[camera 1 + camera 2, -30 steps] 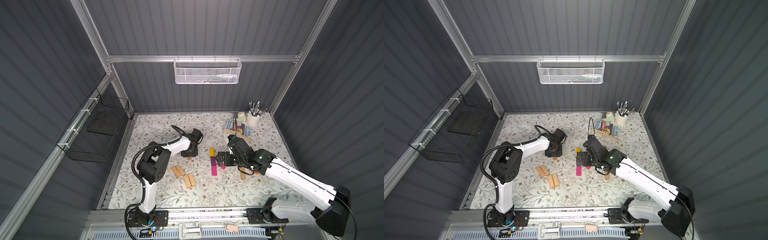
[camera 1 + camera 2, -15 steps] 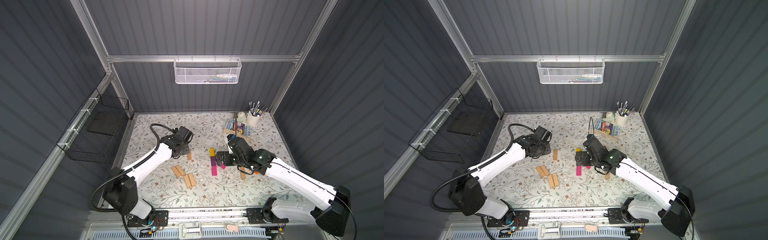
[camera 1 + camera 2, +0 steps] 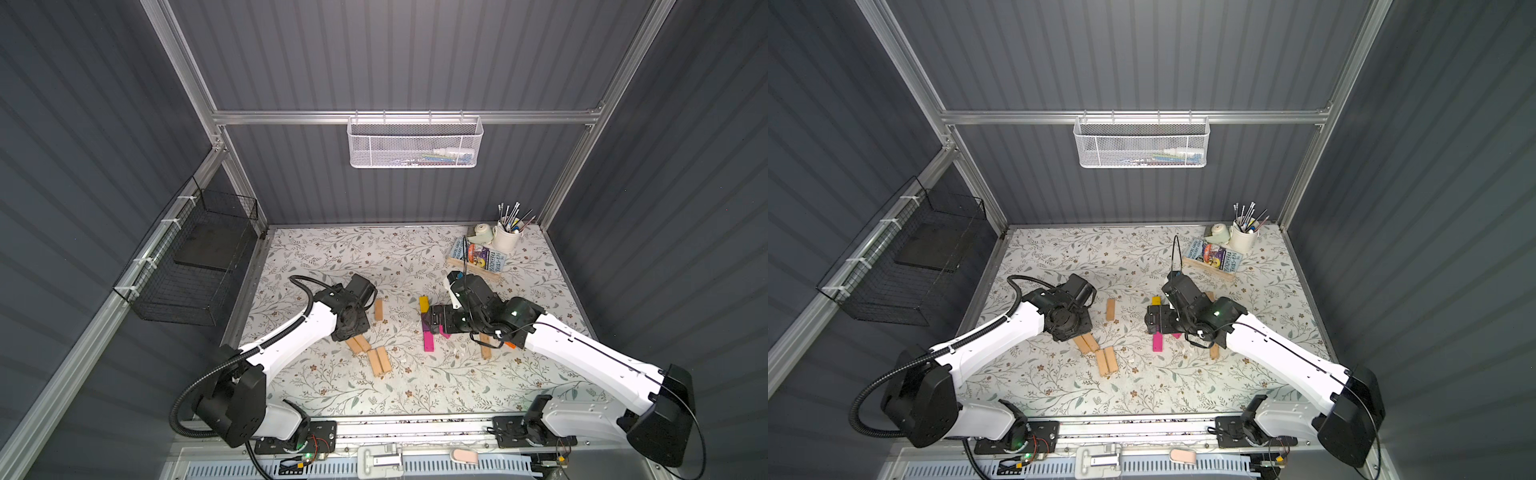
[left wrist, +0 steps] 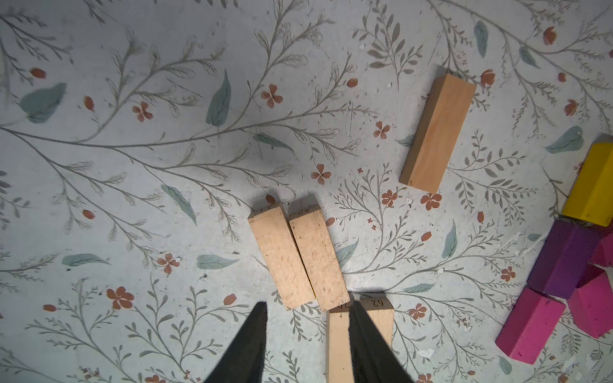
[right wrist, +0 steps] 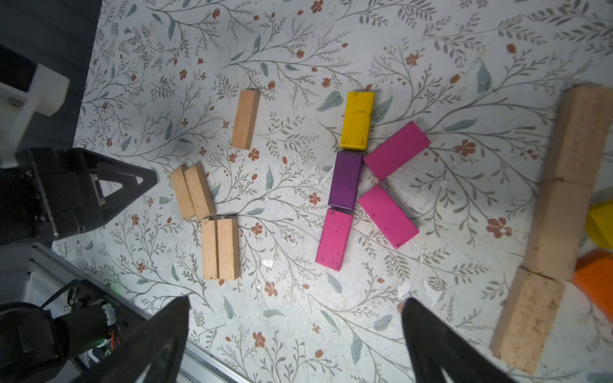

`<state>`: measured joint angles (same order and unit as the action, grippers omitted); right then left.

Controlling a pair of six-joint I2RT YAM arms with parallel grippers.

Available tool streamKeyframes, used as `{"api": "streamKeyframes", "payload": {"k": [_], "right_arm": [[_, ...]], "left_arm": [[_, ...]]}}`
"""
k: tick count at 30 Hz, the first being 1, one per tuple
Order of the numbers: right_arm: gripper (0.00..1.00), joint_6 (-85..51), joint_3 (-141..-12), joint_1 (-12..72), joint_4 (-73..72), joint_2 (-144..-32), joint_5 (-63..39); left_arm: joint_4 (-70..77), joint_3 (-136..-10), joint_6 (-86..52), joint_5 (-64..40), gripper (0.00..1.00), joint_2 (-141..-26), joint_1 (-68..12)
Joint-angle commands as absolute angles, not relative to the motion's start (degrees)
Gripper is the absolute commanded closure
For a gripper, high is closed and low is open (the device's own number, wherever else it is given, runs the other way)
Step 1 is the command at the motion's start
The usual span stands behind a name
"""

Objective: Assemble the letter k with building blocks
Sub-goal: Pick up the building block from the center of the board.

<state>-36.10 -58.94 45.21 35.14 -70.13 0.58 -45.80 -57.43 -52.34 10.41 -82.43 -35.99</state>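
On the floral mat, yellow (image 5: 356,121), purple (image 5: 345,180) and magenta (image 5: 334,239) building blocks lie end to end in a column. Two more magenta blocks (image 5: 396,151) (image 5: 388,216) slant off its purple middle. My right gripper (image 5: 295,308) hangs open over them (image 3: 434,322) with bare mat between its fingers. To the left lie a single tan block (image 3: 378,309) and two tan pairs (image 3: 358,344) (image 3: 379,361). My left gripper (image 4: 306,310) is over those pairs, open a little and holding nothing. One of its fingers (image 4: 361,328) overlaps the nearer pair (image 4: 338,345).
A row of tan blocks (image 5: 564,225) with an orange (image 5: 593,278) and a yellow one (image 5: 602,225) lies under my right arm. A book tray (image 3: 473,259), brush cup (image 3: 507,237) and tape roll (image 3: 482,230) fill the back right corner. A black wire basket (image 3: 195,266) hangs on the left wall.
My left arm has drawn back from the single tan block, which stays on the mat, to the tan pairs nearer the front left. The right arm has moved slightly to the left.
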Motion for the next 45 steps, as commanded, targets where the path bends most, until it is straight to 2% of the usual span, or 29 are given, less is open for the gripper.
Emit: {"api": "streamKeyframes", "payload": {"k": [1, 10, 34, 38, 45], "right_arm": [[0.01, -37.18, -59.09, 45.53, 34.89, -70.05, 0.39], [0.01, -37.20, -58.97, 45.52, 35.81, -69.79, 1.06], [0.01, -37.18, -59.76, 45.53, 36.30, -70.23, 1.43], [0.01, -37.18, -60.00, 45.53, 36.42, -70.46, 1.32], [0.01, -37.04, -60.50, 45.55, 36.45, -71.01, 1.31]], "left_arm": [[-43.27, -56.62, -55.78, 7.94, 0.57, -85.05, -36.39], [-40.52, -56.97, -56.01, 7.65, 0.57, -92.04, -36.52], [-38.03, -55.71, -56.15, 6.53, 0.57, -95.53, -36.55], [-36.79, -55.62, -54.92, 5.67, 0.64, -94.97, -36.65], [-36.95, -56.15, -53.53, 5.45, 0.64, -96.01, -37.04]]}}
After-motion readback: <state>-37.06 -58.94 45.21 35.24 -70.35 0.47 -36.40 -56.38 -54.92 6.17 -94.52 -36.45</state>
